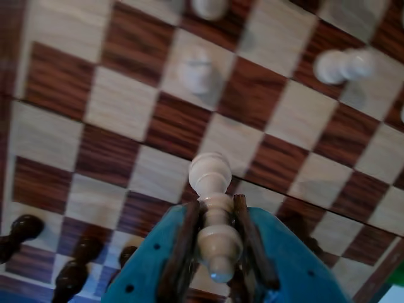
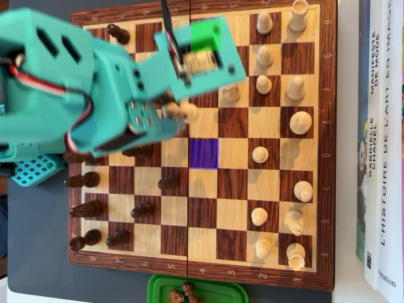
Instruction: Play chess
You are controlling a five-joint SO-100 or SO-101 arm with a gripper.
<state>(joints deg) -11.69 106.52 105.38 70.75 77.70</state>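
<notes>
In the wrist view my blue gripper (image 1: 214, 211) is shut on a white chess piece (image 1: 211, 183), which it holds by the stem. The piece's base points toward the wooden chessboard (image 1: 120, 104) and it hangs above the squares. In the overhead view the teal arm covers the upper left of the chessboard (image 2: 233, 183). The held white piece (image 2: 187, 112) shows just past the arm's edge. White pieces (image 2: 260, 154) stand along the right side and dark pieces (image 2: 167, 182) along the left. One square (image 2: 203, 153) in the middle is purple.
Other white pieces (image 1: 199, 71) (image 1: 344, 65) stand farther up the board in the wrist view, and dark pieces (image 1: 72, 274) at its lower left. A green tray (image 2: 214, 290) holding dark pieces sits below the board. Books (image 2: 379, 145) lie along the right.
</notes>
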